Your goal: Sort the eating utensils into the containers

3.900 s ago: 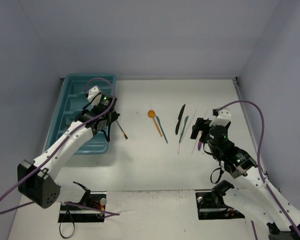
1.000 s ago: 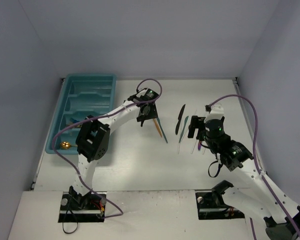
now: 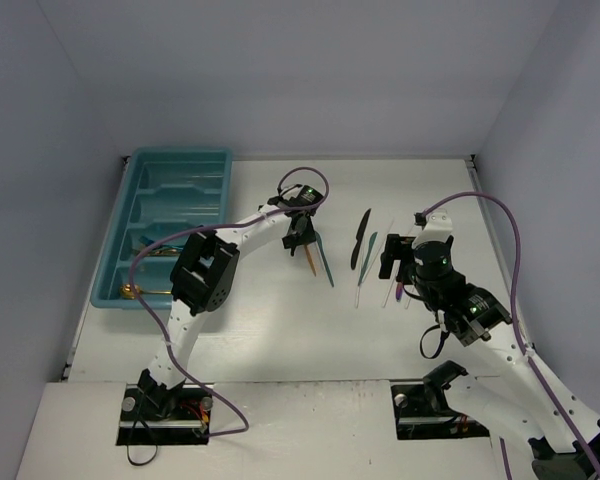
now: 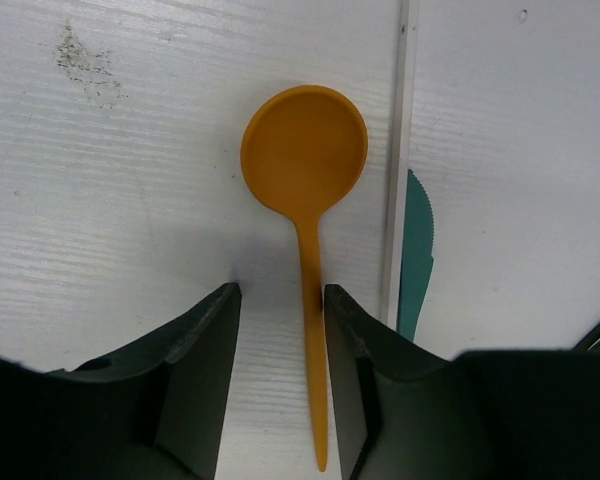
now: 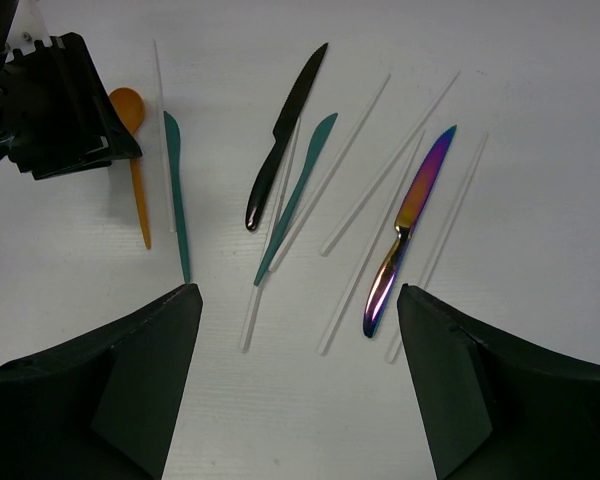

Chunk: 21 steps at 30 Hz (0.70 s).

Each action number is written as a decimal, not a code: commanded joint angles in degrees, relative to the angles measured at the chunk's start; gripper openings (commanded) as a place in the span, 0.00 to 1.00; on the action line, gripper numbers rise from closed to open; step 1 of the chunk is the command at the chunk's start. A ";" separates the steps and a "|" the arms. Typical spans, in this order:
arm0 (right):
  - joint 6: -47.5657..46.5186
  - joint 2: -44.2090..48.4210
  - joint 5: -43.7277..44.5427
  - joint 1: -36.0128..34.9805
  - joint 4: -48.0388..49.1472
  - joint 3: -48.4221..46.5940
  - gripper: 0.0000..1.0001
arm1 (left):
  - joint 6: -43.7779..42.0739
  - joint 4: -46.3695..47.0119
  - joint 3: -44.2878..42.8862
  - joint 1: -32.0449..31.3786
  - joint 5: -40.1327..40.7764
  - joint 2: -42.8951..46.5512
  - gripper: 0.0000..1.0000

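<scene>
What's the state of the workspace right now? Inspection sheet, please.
Surface: white table; dark smudge near the orange spoon.
Job's things: teal tray at far left, gold spoon at its near end. Loose mid-table: orange spoon, teal knife, black knife, second teal knife, iridescent knife, white pieces.
Clutter: nothing seen.
Claws: left claw open, straddling the orange spoon's handle; right claw open, empty, above the loose cutlery.
Cables: purple cables loop off both arms; the left one passes over the tray's near end.
Surroundings: plain pale walls; nothing else seen.
</scene>
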<state>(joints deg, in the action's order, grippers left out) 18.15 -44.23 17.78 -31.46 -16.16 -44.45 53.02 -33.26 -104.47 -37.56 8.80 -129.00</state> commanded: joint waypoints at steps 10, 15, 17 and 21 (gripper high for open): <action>0.51 -0.62 1.73 0.26 1.31 -0.70 0.77 | -1.46 -1.13 6.40 0.31 2.34 5.15 0.02; 0.45 -0.89 1.73 0.26 1.31 -0.73 0.77 | -4.09 -1.16 8.81 0.56 2.13 10.49 0.00; 0.48 -0.68 1.73 0.26 1.30 -0.72 0.77 | -4.30 -1.11 10.19 0.67 2.19 14.71 0.00; 0.43 -0.51 1.64 0.26 1.31 -0.64 0.77 | -3.12 -1.19 14.15 1.58 4.42 26.08 0.00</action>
<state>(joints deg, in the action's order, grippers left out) 18.16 -44.64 17.78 -31.46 -17.00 -44.45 50.14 -33.90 -91.79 -37.23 10.25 -118.64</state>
